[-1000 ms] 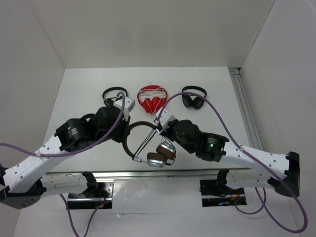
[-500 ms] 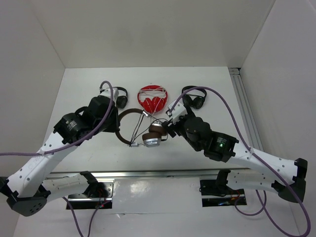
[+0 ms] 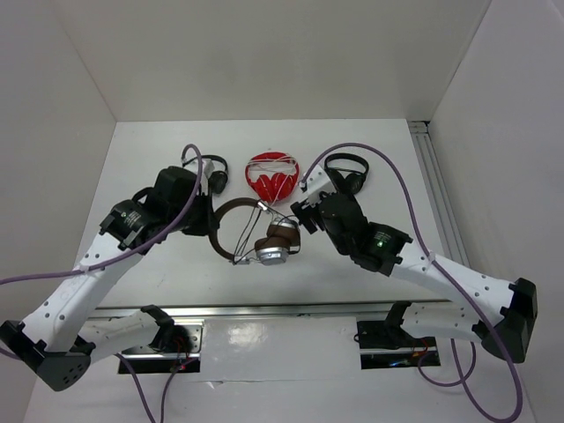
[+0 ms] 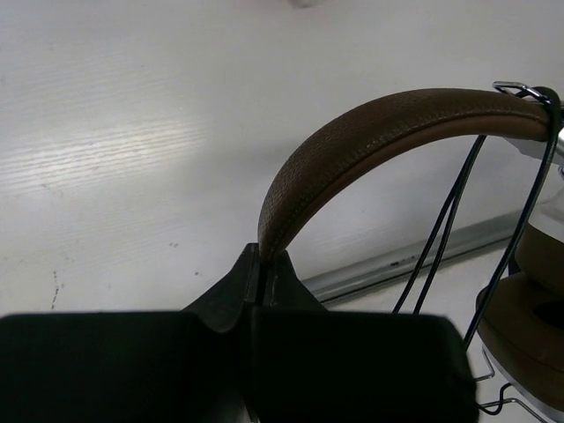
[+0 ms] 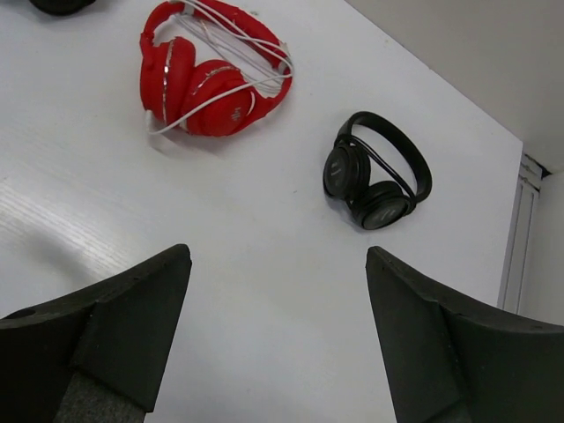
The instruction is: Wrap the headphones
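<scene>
Mid-table (image 3: 388,167), headphones (image 3: 282,235) in left gripper (image 4: 262,257)

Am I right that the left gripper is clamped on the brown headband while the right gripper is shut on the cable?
Not quite: the right gripper is open and holds nothing, as the right wrist view shows. The left gripper is indeed clamped on the brown headband.

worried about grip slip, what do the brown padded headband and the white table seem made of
Brown padded headband: probably leather or leatherette, matte, with a fine pebbled grain. White table: probably laminate or painted board, semi-gloss, with soft light streaks.
</scene>
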`<state>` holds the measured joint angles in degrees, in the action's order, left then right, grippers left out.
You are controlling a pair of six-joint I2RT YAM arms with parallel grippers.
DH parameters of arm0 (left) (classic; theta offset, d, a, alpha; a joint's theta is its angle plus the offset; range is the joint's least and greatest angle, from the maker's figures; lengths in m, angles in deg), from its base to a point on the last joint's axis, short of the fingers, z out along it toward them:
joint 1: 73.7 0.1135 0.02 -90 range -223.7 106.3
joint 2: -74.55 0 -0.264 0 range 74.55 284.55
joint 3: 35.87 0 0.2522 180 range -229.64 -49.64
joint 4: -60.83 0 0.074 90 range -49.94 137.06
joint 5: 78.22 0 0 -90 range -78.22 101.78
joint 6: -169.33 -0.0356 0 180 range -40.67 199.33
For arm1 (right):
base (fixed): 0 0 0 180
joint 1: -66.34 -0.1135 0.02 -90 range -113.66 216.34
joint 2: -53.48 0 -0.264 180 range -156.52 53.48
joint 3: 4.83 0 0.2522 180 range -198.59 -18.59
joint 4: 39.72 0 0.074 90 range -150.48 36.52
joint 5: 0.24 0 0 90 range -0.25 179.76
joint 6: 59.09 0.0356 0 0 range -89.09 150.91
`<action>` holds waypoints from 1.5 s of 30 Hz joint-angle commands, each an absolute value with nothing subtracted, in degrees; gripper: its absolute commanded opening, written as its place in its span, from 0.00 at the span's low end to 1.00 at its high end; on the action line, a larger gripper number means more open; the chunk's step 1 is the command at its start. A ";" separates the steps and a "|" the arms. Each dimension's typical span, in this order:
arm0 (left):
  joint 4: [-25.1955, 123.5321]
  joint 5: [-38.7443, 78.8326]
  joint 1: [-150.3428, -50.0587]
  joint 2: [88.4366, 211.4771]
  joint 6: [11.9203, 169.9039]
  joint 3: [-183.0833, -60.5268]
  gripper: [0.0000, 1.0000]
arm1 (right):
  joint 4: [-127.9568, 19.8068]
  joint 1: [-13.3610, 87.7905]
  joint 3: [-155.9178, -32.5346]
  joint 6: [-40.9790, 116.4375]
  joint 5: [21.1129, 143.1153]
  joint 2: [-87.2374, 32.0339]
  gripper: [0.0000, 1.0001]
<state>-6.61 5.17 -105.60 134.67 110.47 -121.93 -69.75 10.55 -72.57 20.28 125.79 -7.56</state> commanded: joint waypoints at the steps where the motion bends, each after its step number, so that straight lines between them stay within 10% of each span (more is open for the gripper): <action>1: -0.93 16.15 -105.52 133.61 108.34 -121.27 0.00 | -66.32 12.38 -74.76 21.60 123.78 -6.73 0.88; 17: 12.25 50.27 -105.95 135.20 115.80 -107.04 0.00 | -77.54 16.06 -87.22 29.85 131.58 -6.10 0.92; 25: 6.03 28.07 -109.47 137.04 114.06 -110.01 0.00 | -83.00 16.77 -92.24 31.71 123.29 -6.81 0.93; 37: 22.16 54.46 -103.94 147.67 115.37 -99.92 0.00 | -88.10 17.30 -94.18 33.46 104.37 -5.75 0.94; 45: 15.63 37.93 -105.25 147.41 117.04 -106.65 0.00 | -87.58 17.30 -92.07 33.99 102.76 -5.06 0.94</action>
